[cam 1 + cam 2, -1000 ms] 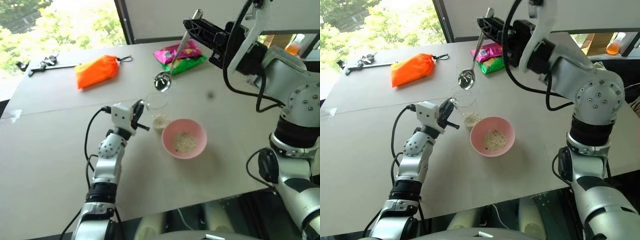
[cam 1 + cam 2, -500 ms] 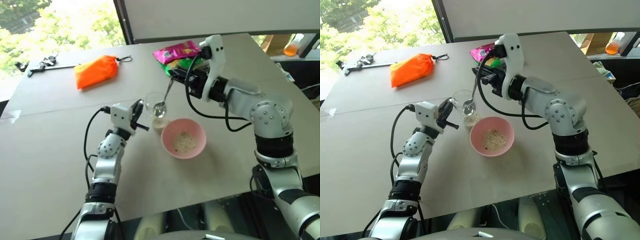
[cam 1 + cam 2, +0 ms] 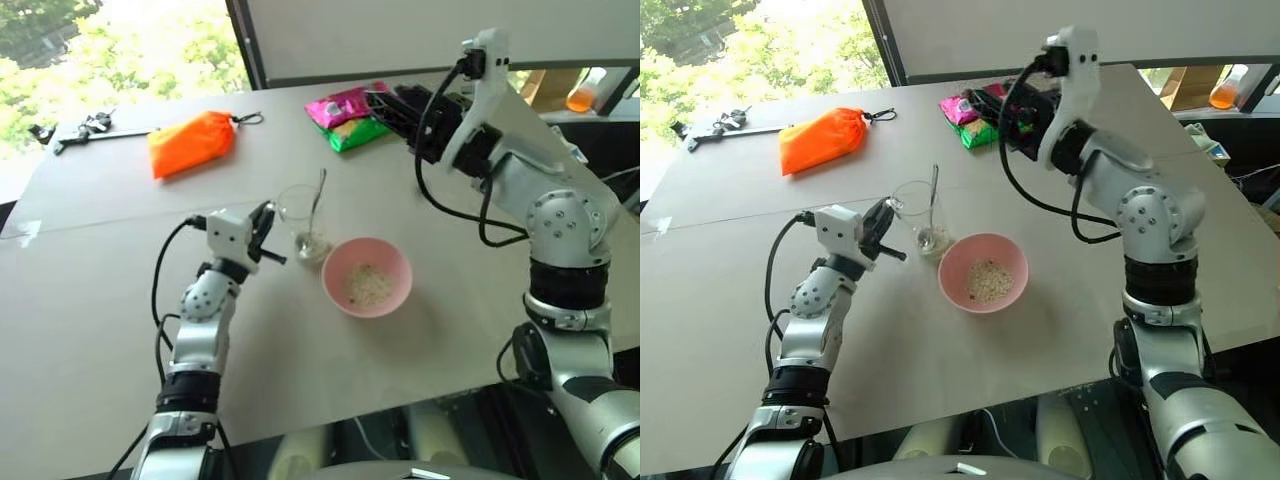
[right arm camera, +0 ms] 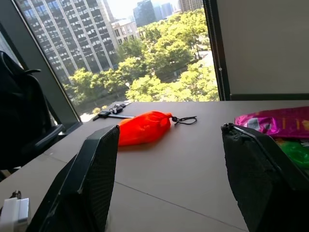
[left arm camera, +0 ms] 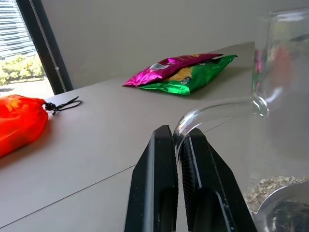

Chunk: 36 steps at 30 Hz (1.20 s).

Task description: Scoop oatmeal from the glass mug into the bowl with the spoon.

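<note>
The left gripper [image 3: 262,228] has its two black fingers pressed together on the thin curved handle of the small clear glass mug [image 3: 303,218], pinching it from the side, most likely to keep the light cup from sliding or tipping while the spoon works inside it. The mug stands upright on the pale grey table [image 3: 120,300], right at that gripper's fingertips. The slender shiny silver metal spoon [image 3: 317,203] leans inside the mug, its oval end down in the pale beige oatmeal flakes [image 3: 311,246] at the bottom and its long handle resting on the rim, tilted away from the left gripper. Nothing holds the spoon. The right gripper [image 3: 392,104] hangs well above and beyond the mug, fingers spread wide and empty, with a pink and green snack packet [image 3: 352,113] under it. The small round pink plastic bowl [image 3: 367,277] sits just beside the mug, on the side away from the left gripper, and holds a loose heap of flakes; that closeness keeps each carry short. An orange drawstring pouch [image 3: 193,141] lies well beyond the left gripper
</note>
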### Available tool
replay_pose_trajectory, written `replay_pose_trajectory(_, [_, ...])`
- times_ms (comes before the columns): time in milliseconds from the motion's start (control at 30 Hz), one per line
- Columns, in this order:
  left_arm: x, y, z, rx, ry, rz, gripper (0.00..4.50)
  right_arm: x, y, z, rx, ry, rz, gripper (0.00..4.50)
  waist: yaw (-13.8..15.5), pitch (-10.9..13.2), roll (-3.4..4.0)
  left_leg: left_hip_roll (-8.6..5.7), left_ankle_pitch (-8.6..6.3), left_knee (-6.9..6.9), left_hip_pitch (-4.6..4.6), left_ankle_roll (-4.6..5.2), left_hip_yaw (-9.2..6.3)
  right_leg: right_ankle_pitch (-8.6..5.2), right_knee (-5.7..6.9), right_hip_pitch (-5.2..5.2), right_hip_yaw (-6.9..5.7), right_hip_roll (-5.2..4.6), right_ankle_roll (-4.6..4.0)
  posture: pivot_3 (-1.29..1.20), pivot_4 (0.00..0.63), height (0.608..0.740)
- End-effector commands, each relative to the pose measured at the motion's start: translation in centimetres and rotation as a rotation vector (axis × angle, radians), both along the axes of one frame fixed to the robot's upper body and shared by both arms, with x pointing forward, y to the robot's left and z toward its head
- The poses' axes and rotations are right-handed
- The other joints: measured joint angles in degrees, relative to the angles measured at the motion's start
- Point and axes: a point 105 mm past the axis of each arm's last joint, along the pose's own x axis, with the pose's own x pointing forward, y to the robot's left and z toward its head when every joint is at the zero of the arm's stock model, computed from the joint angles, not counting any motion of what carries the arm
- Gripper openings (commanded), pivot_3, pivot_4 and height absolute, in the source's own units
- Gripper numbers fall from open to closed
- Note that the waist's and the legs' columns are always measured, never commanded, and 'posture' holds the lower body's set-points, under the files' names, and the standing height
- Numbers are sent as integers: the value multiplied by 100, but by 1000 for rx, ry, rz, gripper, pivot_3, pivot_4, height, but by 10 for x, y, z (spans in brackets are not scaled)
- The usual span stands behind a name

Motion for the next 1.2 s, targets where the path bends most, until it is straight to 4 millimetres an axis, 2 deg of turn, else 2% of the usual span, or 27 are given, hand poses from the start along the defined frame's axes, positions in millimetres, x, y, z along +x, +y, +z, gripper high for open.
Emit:
replay_pose_trajectory(33, [-3, 5, 2, 20, -3, 17, 353, -3, -10, 13, 35, -55, -22, 3442, -12, 1, 2, 1, 0, -1, 0, 0, 1, 0, 1, -1, 1, 1, 0, 0, 150, 740])
replay_pose_trajectory(100, [-4, 5, 2, 20, -4, 17, 955, -1, -14, 13, 43, -51, -39, 3478, -25, 1, 2, 2, 0, -2, 0, 0, 1, 0, 1, -2, 2, 1, 0, 0, 150, 740])
replay_pose_trajectory(167, [-3, 5, 2, 20, -2, 20, 955, 0, -16, 13, 47, -49, -49, 3478, -22, 1, 2, 1, 0, -2, 0, 0, 1, 0, 0, -1, 1, 1, 0, 0, 150, 740])
replay_pose_trajectory(200, [-3, 5, 1, 19, 2, 19, 1305, 0, -17, 13, 47, -48, -51, 3478, -19, 1, 2, 1, 0, -2, -1, 0, 0, 0, -1, -1, 1, 0, 0, 0, 150, 740])
replay_pose_trajectory(267, [-3, 6, 0, 18, 3, 23, 1664, 0, -17, 12, 45, -46, -52, 3478, -10, 1, 2, 0, 0, -2, -1, 0, 1, 0, -2, -1, 1, -1, 0, 0, 150, 740])
replay_pose_trajectory(300, [-4, 7, 0, 19, 0, 26, 2057, 0, -17, 11, 44, -45, -51, 3478, -7, 1, 2, 0, 0, -2, -1, 0, 0, 0, -2, -1, 1, -1, 0, 0, 150, 740])
replay_pose_trajectory(533, [-12, 9, 2, 10, -13, 35, 2057, -3, -20, 6, 37, -33, -44, 3478, 7, 1, 2, 0, 0, -2, -1, 0, 0, 0, -2, -1, 1, -1, 0, 0, 150, 740])
replay_pose_trajectory(733, [-30, 9, 2, 0, -27, 21, 2057, -26, -18, -12, -10, -64, 70, 3478, 30, 1, 2, 2, -1, -4, -3, 1, -1, 0, -8, 0, 2, -2, 0, 0, 150, 740])
replay_pose_trajectory(833, [-39, 8, 7, 0, -58, 20, 2057, -29, -22, -27, -47, -90, 58, 3478, 35, 1, 1, 1, -1, -4, -2, 1, 0, 0, -8, 1, 2, -2, 0, 0, 150, 740])
replay_pose_trajectory(933, [-53, 3, 7, 6, -52, 0, 2057, -30, -37, -55, -85, -107, 6, 3478, 39, -2, -4, 2, -1, -3, -1, 1, 1, 0, -5, 2, 1, -2, 0, 0, 150, 740])
replay_pose_trajectory(1000, [-66, 5, -1, 4, -10, -3, 2057, -35, -54, -78, -100, -95, -28, 3478, 44, -2, -3, 2, -2, -4, 1, 1, 1, 0, -10, 5, 3, -2, 0, 0, 150, 740])
replay_pose_trajectory(1100, [-86, 14, -21, 12, 95, -1, 2057, -54, -73, -119, -193, -52, -6, 3478, 51, -2, -3, 1, -2, -4, 2, 3, 6, 0, -10, 4, 6, -2, 0, 0, 150, 740])
replay_pose_trajectory(1200, [-103, 18, -31, 53, 159, -23, 2057, -75, -86, -150, -273, -10, 33, 3478, 56, -1, -2, 8, -6, -13, 13, 7, 4, -1, -25, 17, 6, 1, 0, 0, 150, 740])
